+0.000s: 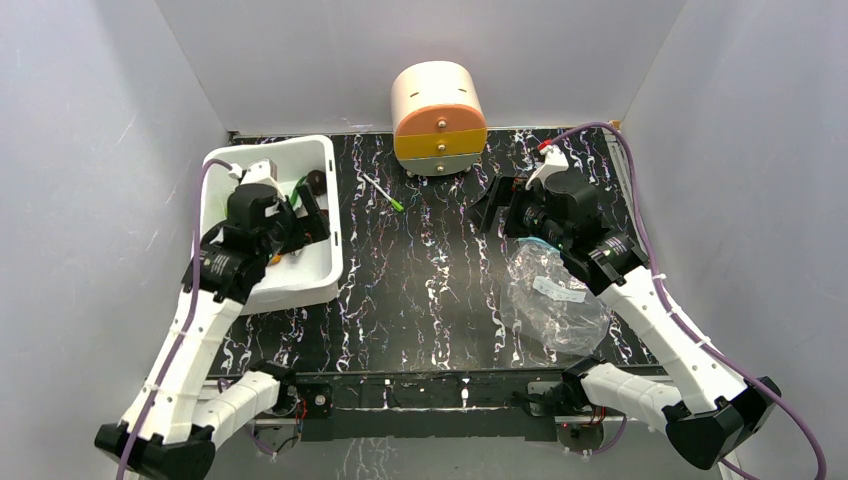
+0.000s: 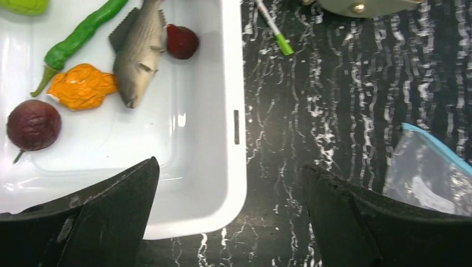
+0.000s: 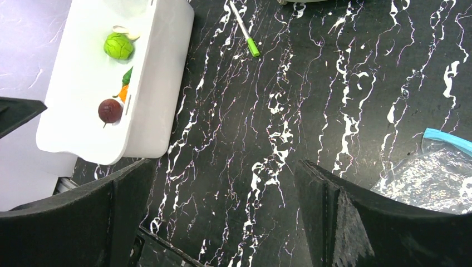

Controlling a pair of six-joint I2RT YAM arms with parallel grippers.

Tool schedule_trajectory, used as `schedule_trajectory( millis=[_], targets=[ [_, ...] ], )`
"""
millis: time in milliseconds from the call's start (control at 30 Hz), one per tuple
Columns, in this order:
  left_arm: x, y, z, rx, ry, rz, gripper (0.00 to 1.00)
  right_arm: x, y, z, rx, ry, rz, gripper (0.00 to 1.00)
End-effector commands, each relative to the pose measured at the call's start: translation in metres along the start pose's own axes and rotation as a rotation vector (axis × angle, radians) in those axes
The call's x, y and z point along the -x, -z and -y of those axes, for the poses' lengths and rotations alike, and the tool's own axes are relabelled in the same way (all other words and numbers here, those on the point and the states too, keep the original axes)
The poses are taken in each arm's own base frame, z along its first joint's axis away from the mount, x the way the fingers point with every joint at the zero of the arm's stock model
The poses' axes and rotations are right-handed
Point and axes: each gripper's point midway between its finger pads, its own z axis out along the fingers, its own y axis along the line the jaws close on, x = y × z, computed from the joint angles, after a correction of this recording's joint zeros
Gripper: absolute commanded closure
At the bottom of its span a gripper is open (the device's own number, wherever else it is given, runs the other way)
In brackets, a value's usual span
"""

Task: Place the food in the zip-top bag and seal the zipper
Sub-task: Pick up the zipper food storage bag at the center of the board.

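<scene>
Over the white tub's (image 2: 236, 83) right wall, my left gripper (image 2: 229, 164) hangs with its jaws wide apart, holding nothing. In the tub: fish (image 2: 139, 53), green pepper (image 2: 78, 36), orange lump (image 2: 82, 86), purple-brown ball (image 2: 33, 125), and a dark-red piece (image 2: 182, 41), possibly fruit. My right gripper (image 3: 224, 164), also spread and empty, hovers above the marbled table (image 3: 311, 72) beside the zip-top bag (image 1: 555, 295), whose teal zipper (image 3: 448, 139) runs along its far edge.

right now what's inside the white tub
White tub holds a fish, green pepper, orange lump, purple ball, red ball and lime-green fruit. Its middle is hidden by the left gripper.
</scene>
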Motion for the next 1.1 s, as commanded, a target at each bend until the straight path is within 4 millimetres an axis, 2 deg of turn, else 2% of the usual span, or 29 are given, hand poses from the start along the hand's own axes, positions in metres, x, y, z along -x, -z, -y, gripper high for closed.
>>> schedule_trajectory(
  millis=[0,200,333,467,533,700,867,967,1067],
  targets=[
    [0.008,-0.006,-0.017,0.122,-0.054,-0.011,0.04,0.014,0.007,-0.008,0.034,0.018,0.051,0.02],
    [0.017,-0.025,-0.029,0.244,-0.020,0.009,0.19,0.008,0.003,-0.005,0.024,0.017,0.032,0.02],
    [0.026,-0.034,-0.022,0.231,-0.001,0.025,0.27,0.003,-0.001,-0.003,0.022,0.003,0.010,0.02],
    [0.027,-0.046,-0.022,0.230,0.023,0.004,0.30,-0.011,-0.010,0.012,-0.051,-0.058,-0.017,0.02],
    [0.027,-0.049,-0.016,0.185,0.031,0.003,0.29,-0.018,-0.014,0.031,-0.152,-0.100,-0.026,0.02],
    [0.023,-0.043,0.010,-0.012,-0.002,0.025,0.15,-0.032,-0.015,0.085,-0.472,-0.207,-0.021,0.03],
    [0.017,-0.027,0.021,-0.123,-0.058,0.042,0.02,-0.049,-0.020,0.116,-0.623,-0.207,-0.032,0.14],
    [0.010,-0.019,0.030,-0.200,-0.095,0.037,0.01,-0.064,-0.025,0.132,-0.698,-0.219,-0.054,0.28],
    [0.001,-0.012,0.037,-0.272,-0.137,0.036,0.02,-0.081,-0.030,0.149,-0.778,-0.230,-0.077,0.33]
  ],
)
